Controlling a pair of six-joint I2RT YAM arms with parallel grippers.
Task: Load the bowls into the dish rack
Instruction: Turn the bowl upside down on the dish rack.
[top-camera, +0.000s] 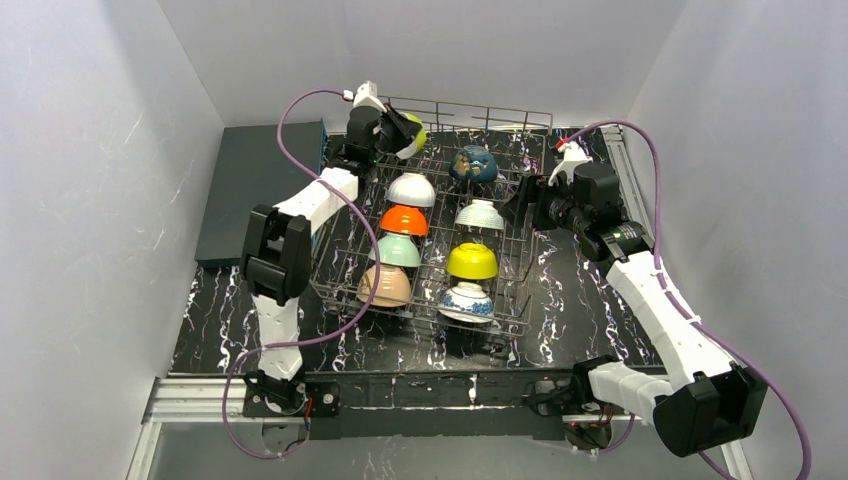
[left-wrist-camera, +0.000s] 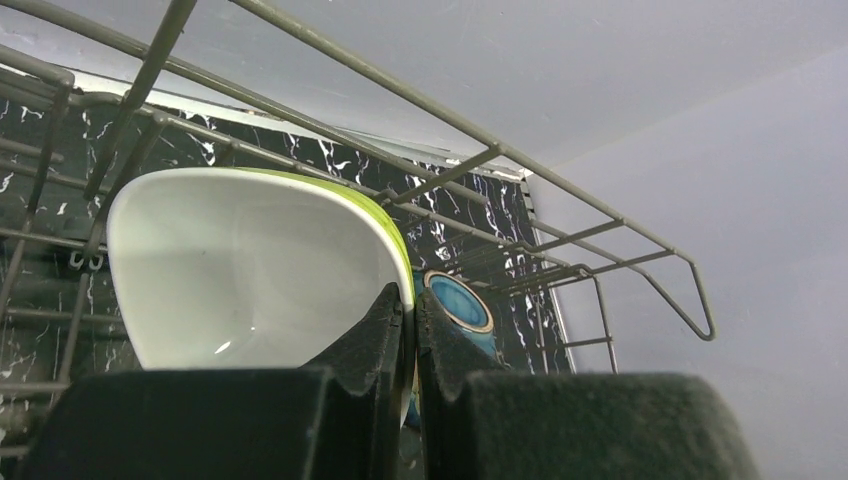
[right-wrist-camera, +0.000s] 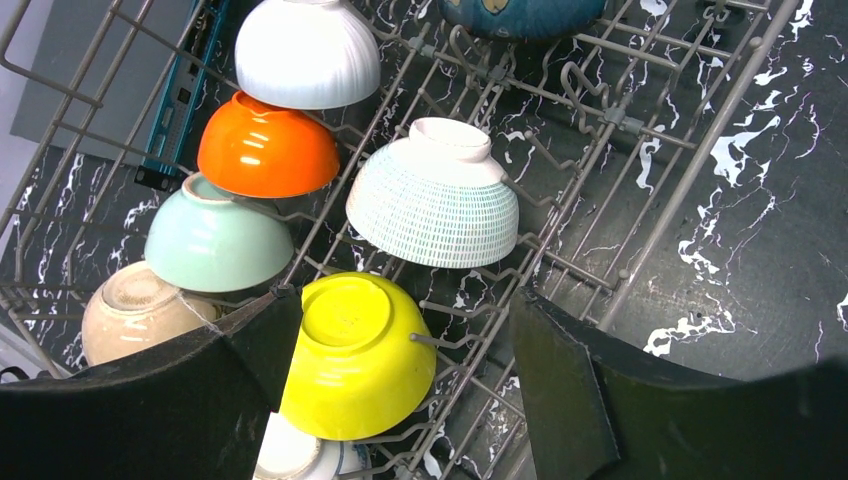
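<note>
Left gripper (top-camera: 398, 133) is clamping its jaws together on the rim of the lime green bowl (left-wrist-camera: 250, 265), holding it inside the dish rack (top-camera: 525, 290) at the 11 o'clock corner, just beyond the white bowl (top-camera: 411, 190) heading the left row. Whether the bowl is touching the tines yet, I cannot tell. Right gripper (top-camera: 522, 200) is hanging with its jaws wide apart, gripping nothing, over the rack's 3 o'clock side near the teal-hatched bowl (right-wrist-camera: 435, 195).

The step in hand looks like seating this bowl. Doing it well is probably meaning tipping the mouth downward like its neighbours, easing it between upright tines at 12 o'clock of the white bowl, and avoiding the raised far rail. Parting the jaws only once the rim is resting on wire should stop it rolling; lifting straight out is safest.
</note>
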